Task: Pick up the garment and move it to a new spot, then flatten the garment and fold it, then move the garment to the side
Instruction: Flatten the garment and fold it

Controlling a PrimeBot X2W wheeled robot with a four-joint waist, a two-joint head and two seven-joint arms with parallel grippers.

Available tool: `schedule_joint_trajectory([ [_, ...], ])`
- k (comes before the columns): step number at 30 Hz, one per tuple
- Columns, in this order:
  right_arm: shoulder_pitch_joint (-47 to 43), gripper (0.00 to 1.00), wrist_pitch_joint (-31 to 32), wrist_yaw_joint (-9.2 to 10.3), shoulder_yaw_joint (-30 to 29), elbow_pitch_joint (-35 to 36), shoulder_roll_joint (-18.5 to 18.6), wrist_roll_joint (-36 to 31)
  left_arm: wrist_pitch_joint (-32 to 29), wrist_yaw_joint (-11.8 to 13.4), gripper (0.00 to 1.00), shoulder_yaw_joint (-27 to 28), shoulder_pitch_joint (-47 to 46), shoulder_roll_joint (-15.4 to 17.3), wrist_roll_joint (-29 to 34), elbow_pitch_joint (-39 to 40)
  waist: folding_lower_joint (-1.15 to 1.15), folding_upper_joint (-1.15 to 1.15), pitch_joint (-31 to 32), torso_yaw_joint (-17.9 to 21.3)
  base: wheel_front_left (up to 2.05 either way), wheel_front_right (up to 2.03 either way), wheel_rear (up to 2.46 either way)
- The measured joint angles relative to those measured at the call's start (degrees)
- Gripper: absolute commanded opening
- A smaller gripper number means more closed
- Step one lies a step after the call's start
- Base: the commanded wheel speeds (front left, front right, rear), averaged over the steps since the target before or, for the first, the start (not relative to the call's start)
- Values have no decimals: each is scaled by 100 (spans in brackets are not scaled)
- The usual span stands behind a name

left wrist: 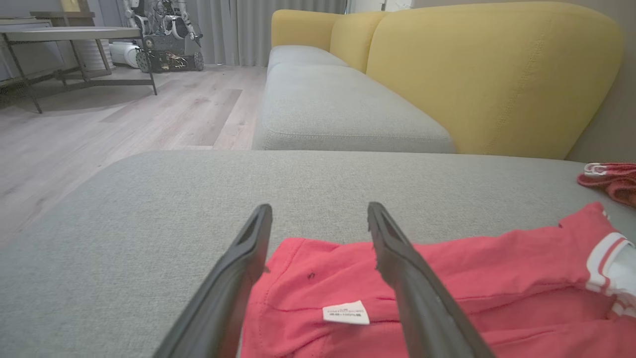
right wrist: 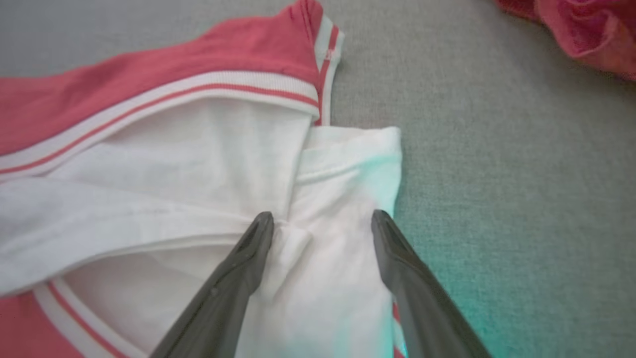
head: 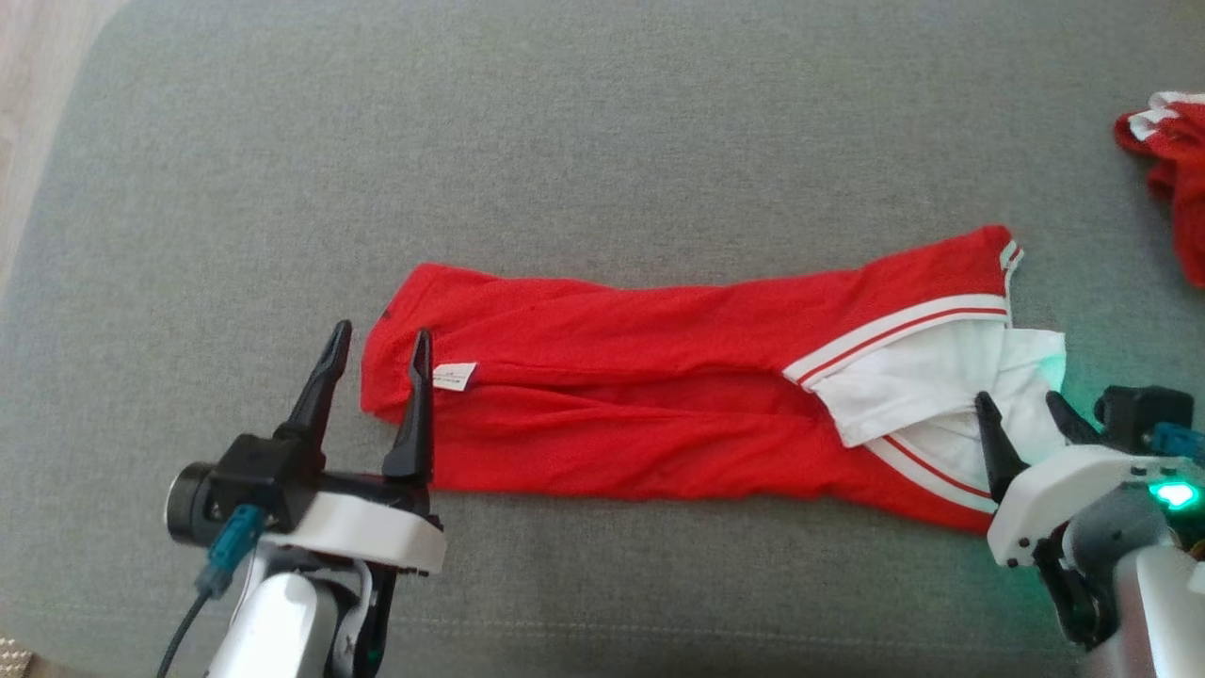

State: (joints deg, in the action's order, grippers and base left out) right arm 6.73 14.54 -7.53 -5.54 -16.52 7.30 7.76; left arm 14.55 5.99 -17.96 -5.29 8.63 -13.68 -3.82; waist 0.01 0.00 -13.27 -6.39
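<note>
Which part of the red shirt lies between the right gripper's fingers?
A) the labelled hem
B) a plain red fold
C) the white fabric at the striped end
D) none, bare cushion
C: the right gripper, open, straddles the white fabric; the label sits by the left gripper.

A long red knit garment with white striped trim (head: 659, 377) lies folded lengthwise on the grey fabric cushion (head: 602, 141). The left gripper (head: 382, 330) stands spread at its left end, the right gripper (head: 1019, 397) spread over its white right end. A crumpled red-and-white cloth (head: 1172, 160) lies far right.
</note>
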Motion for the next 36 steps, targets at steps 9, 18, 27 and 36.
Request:
schedule_joint_trajectory([
  [9, 169, 100, 621, 0, -240, 41, -178, -63, 0, -171, 100, 53, -185, -167, 132, -51, -1, 0, -159, -6, 0, 0, 0],
  [18, 426, 0, 1070, 0, 63, -23, -219, 508, 0, -308, 100, 204, -212, -264, 252, -62, -1, 0, -240, 7, 0, 0, 0],
  [27, 374, 0, 901, 0, 44, 49, -263, 755, 0, -401, 100, 302, -211, -343, 315, -82, -1, 0, -208, 38, 0, 0, 0],
  [36, -156, 0, 713, 0, -408, 522, -301, 769, 0, -405, 100, 426, -200, -363, 375, -79, -1, 0, -106, 239, 0, 0, 0],
])
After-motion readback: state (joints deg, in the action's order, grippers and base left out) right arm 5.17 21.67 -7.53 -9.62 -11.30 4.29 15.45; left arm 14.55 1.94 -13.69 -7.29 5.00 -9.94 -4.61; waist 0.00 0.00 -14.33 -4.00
